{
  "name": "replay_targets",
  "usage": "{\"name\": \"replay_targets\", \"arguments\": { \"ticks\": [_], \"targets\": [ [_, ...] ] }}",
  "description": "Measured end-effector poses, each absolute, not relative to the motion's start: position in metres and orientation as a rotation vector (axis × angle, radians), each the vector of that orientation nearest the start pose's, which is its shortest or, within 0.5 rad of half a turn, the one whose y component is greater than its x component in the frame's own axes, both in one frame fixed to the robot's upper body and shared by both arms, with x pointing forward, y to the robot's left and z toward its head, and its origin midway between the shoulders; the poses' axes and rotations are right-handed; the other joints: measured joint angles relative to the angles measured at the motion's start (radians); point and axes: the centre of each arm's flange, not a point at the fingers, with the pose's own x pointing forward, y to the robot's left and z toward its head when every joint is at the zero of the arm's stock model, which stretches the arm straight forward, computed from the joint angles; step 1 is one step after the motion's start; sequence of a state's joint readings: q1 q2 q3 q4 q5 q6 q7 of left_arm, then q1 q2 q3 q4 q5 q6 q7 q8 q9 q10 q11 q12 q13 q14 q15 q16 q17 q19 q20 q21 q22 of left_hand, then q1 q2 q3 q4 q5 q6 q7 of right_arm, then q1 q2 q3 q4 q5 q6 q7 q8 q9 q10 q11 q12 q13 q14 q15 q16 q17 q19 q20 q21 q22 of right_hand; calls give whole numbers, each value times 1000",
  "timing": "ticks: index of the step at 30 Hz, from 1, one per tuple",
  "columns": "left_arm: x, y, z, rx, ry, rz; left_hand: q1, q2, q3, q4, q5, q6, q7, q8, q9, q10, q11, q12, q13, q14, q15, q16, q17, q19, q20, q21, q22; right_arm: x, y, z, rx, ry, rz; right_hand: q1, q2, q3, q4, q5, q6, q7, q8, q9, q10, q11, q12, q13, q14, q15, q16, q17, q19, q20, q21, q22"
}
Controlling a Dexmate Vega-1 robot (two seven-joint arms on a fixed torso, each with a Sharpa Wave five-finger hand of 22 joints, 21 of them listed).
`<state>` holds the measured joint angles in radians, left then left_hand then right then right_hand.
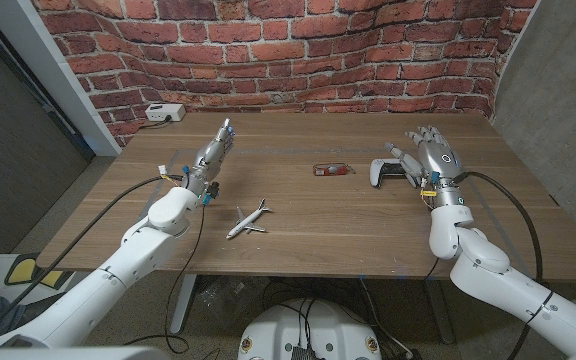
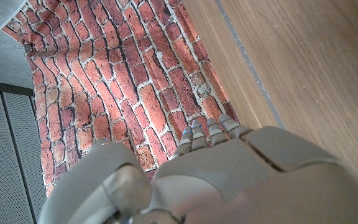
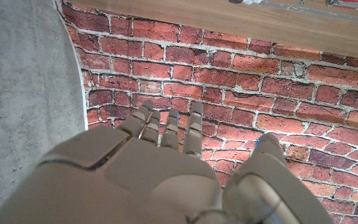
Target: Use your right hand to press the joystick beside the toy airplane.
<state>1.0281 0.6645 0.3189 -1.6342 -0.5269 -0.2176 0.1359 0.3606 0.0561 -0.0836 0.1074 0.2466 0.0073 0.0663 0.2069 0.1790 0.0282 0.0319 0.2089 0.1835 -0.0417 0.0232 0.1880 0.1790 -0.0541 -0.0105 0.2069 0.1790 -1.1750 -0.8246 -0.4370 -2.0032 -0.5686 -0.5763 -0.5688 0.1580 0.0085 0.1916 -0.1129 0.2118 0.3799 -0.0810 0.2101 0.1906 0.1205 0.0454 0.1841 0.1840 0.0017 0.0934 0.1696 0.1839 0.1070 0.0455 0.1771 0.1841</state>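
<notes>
Two hands reach over the wooden table (image 1: 368, 215) in our head view. Our right hand (image 1: 430, 158) hovers at the right side, fingers spread and holding nothing, just beside the white game controller (image 1: 385, 172) that carries the joystick; we cannot tell whether the fingers touch it. Our left hand (image 1: 211, 158) is raised on the left side, fingers straight and together, also holding nothing. We see the toy airplane (image 1: 248, 220) lying near the table's front middle, well apart from the controller, and a small red object (image 1: 331, 169) between the two hands, nearer the controller. We notice a white box (image 1: 163, 113) with a cable at the far left corner, against the brick wall (image 1: 298, 50). From our wrist views both hands show extended fingers toward the bricks
</notes>
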Motion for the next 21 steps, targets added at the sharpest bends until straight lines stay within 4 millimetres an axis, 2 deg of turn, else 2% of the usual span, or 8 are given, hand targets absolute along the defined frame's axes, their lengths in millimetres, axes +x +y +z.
{"name": "replay_targets", "arguments": {
  "ticks": [2,11,16,21],
  "targets": [
    [590,292,-26,132,-635,-146,0,0,0,0,0,0,0,0,0,0,0,0,0,0,0,0,0,0,0,0,0,522,-289,-44,-1245,-614,-596,0,0,0,0,0,-2,-2,-7,0,-13,1,0,0,-4,4,0,0,-8,8,0,0],
    [587,292,-29,131,-633,-143,2,1,0,0,0,0,0,0,0,0,0,0,0,0,0,0,0,-2,2,0,0,530,-290,-51,-1241,-551,-565,0,0,0,0,0,-3,-14,-11,0,-46,8,-8,0,-28,10,0,0,-19,8,0,0],
    [586,292,-31,130,-632,-144,3,3,0,0,0,0,0,0,0,0,0,0,0,0,0,0,0,-4,3,0,0,534,-290,-53,-1245,-527,-553,2,6,0,0,0,-7,-18,-12,0,-69,8,-8,0,-53,17,0,0,-43,-1,0,4],
    [586,291,-32,131,-626,-144,3,3,0,0,0,4,-4,0,0,0,0,0,0,0,0,0,0,-3,3,-4,0,537,-290,-54,-1259,-500,-541,-5,13,0,0,-8,-19,-16,-12,0,-115,17,-8,0,-99,16,0,0,-87,-5,0,5]
  ]
}}
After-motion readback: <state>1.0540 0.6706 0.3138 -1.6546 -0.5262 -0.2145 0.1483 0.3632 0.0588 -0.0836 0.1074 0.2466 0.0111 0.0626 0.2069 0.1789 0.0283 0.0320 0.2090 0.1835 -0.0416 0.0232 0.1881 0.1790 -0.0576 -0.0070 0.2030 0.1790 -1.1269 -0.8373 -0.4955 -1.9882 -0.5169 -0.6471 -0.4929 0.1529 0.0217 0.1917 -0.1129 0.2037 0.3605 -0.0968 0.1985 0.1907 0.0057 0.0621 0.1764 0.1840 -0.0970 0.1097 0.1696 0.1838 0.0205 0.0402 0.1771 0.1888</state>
